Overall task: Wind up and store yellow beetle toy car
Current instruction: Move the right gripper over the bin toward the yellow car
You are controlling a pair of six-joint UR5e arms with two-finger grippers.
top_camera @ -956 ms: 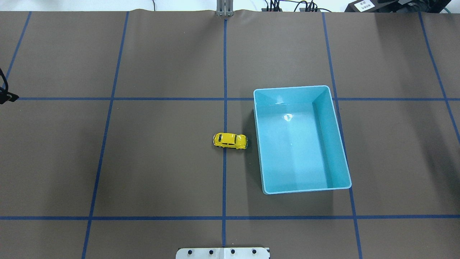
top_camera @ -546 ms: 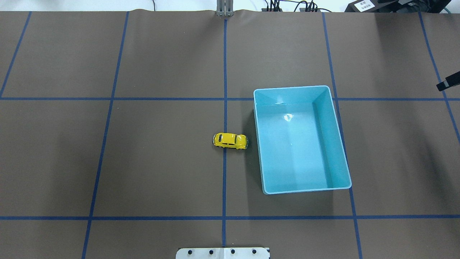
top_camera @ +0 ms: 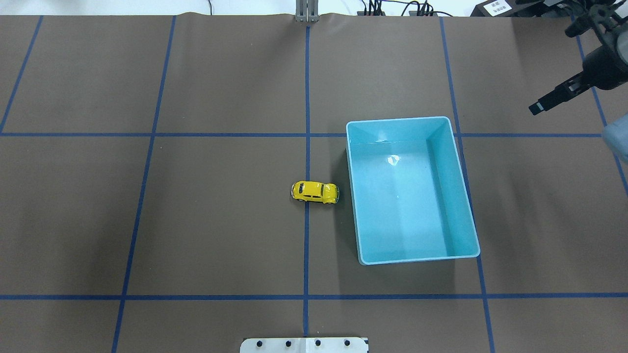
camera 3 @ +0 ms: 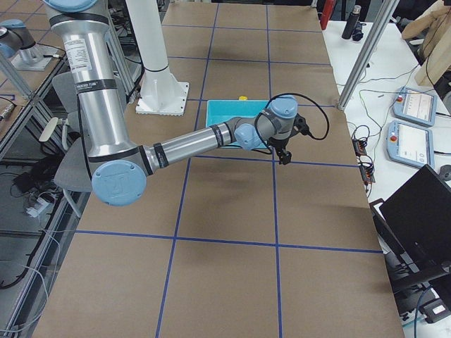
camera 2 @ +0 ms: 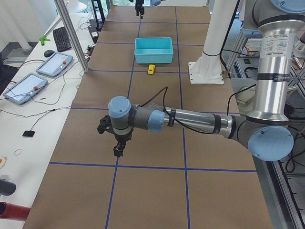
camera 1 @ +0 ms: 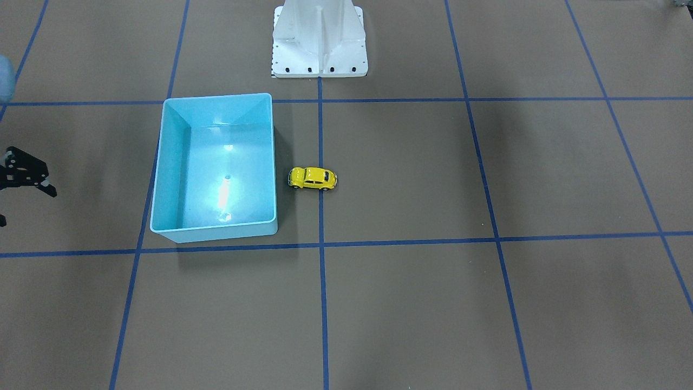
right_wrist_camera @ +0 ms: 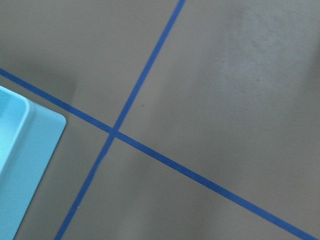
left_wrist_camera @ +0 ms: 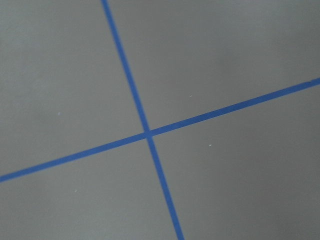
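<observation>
Over the far right part of the table (top_camera: 225,220), the right gripper (top_camera: 553,69) hangs with its fingers spread apart and nothing between them. It is well away from the toy, out past the far right corner of the light blue bin (top_camera: 449,196); its wrist camera sees one corner of that bin and a crossing of tape lines.

The left gripper (camera 2: 110,140) hovers over bare mat at the table's left end. It shows only in the side view, so I cannot tell whether its fingers are parted or closed. Its wrist camera sees nothing but brown mat and two crossing tape lines.

The yellow beetle toy car (top_camera: 314,191) stands on its wheels near the middle of the table. It is glossy bright yellow with a rounded, humped roof, dark windows and small black wheels, and is tiny next to the bin. It lies crosswise over the blue tape line (top_camera: 307,98) that runs down the centre. One end is just beside the bin's long wall on the robot's left, with a narrow gap between them.
</observation>
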